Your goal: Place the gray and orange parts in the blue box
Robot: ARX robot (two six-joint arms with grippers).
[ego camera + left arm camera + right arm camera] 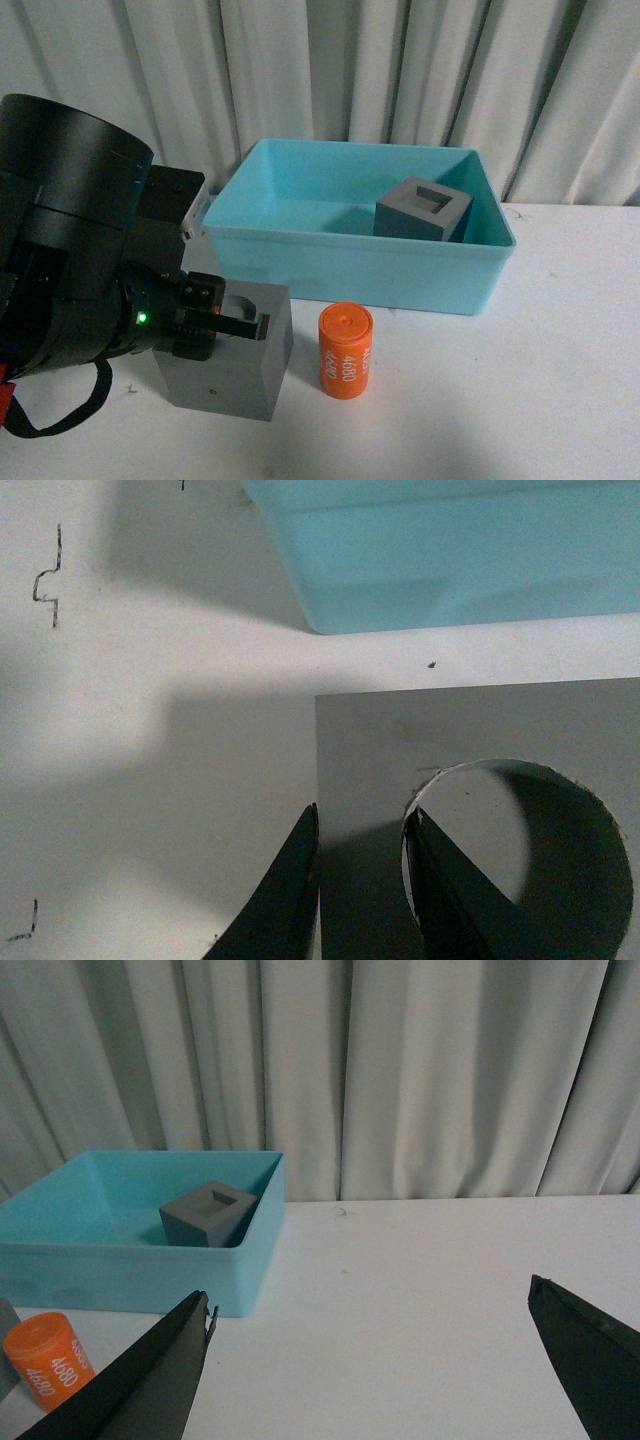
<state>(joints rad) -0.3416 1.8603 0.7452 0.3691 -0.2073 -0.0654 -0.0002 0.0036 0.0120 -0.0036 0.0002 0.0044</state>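
A white table [560, 380] stands before pleated gray curtains [400, 70].

Front view: taken from robot body, aimed forward and slightly down across white table [560, 400] toward curtain [400, 70]; blue box [350, 265] seen at mid-distance toward table's far edge, left arm [70, 230] bulking close at near left.
Left wrist view: pointed steeply down, very close over round-recess cube [370, 750]; box corner caught beyond.
Right wrist view: set low, near level, faced across table at curtain.
Box shared by all three; round-recess cube by front and left wrist; square-recess cube [205, 1222] and orange cylinder [45, 1360] by front and right wrist.
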